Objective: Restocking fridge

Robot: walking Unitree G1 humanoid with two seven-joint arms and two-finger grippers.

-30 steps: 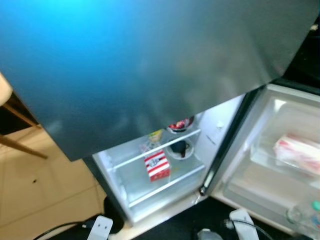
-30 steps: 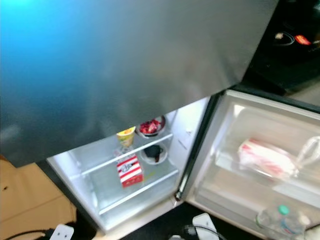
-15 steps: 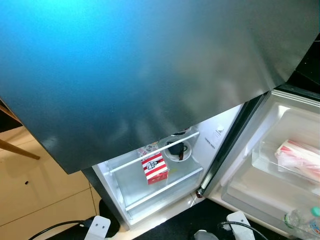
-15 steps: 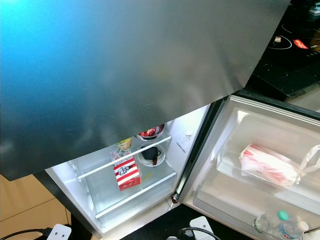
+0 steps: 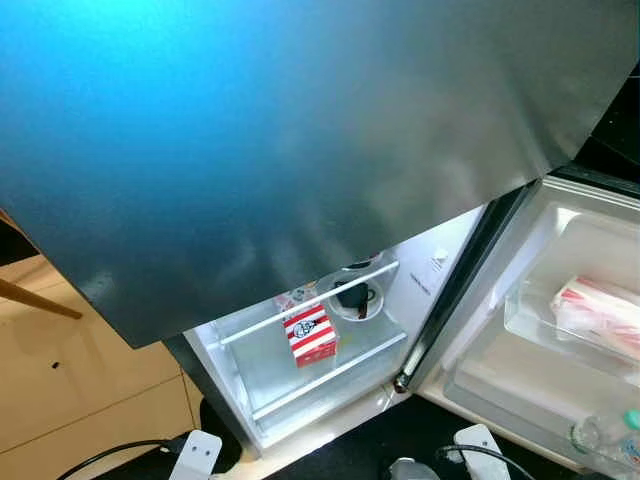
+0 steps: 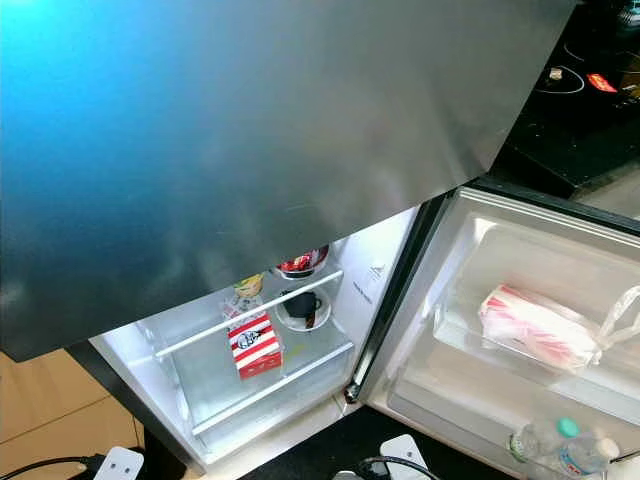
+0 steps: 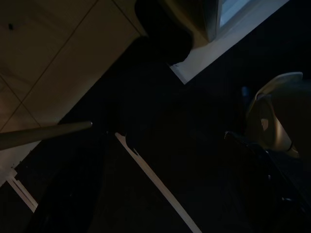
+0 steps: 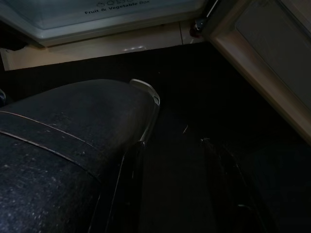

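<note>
Grey steel upper door looming over the open fridge; red-striped carton on the lit shelf, wrapped pack at three o'clock. Survey step, probably; next needs stock fetched. Cannot tell either gripper's spread.

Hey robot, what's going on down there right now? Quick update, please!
Both arms idle, low by the floor. Fridge lower door open; red-striped box on shelf, wrapped pack in door. Closed upper door blocks much of the view.
</note>
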